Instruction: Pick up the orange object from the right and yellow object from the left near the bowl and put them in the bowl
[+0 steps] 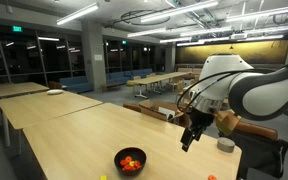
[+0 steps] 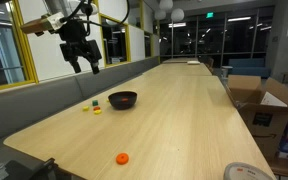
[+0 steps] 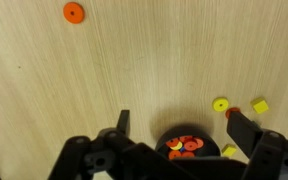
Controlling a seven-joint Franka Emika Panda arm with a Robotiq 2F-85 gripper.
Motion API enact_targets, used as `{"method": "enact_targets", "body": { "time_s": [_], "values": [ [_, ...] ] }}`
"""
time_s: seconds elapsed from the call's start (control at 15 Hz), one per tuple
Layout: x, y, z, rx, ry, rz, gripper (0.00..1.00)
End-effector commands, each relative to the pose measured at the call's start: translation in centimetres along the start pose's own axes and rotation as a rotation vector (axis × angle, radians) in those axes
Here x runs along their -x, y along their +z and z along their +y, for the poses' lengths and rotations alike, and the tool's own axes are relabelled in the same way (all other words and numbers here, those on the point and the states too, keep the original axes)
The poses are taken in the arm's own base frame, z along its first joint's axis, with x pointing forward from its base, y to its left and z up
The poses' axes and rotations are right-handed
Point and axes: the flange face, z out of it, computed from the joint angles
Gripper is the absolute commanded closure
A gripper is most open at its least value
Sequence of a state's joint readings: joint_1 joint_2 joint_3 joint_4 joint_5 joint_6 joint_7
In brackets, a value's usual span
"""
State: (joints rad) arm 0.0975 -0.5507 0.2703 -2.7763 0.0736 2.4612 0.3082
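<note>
Orange object [image 3: 74,12] lay at eleven o'clock from hand [image 3: 181,128] in wrist view, well apart; hand released, empty, high over table, off to the side of bowl [image 2: 122,103].

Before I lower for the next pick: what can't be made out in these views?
- Wrist view: the body of the gripper covers the lower half of the bowl, so its contents can't be counted.
- Wrist view: a finger partly hides a small orange-red piece.
- Exterior view: the yellow pieces are too small to tell shape.
- Exterior view: the orange object lies at the bottom edge, too small to tell shape.
</note>
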Motion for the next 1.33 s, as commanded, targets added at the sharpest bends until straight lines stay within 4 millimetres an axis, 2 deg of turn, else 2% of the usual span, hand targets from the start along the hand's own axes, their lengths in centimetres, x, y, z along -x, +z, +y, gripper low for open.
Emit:
{"method": "enact_targets", "body": {
  "time_s": [0.0, 0.33, 0.53, 0.93, 1.27],
  "values": [
    [0.0, -0.1, 0.0, 0.0, 0.0, -0.001, 0.0],
    [0.0, -0.1, 0.0, 0.0, 0.0, -0.001, 0.0],
    [-0.6, 0.2, 1.4, 0.016, -0.015, 0.006, 0.0],
    [-2.8, 3.2, 7.4, 0.084, 0.029, -0.008, 0.0],
    [-4.7, 8.1, 11.8, 0.135, 0.107, -0.003, 0.0]
  ]
}}
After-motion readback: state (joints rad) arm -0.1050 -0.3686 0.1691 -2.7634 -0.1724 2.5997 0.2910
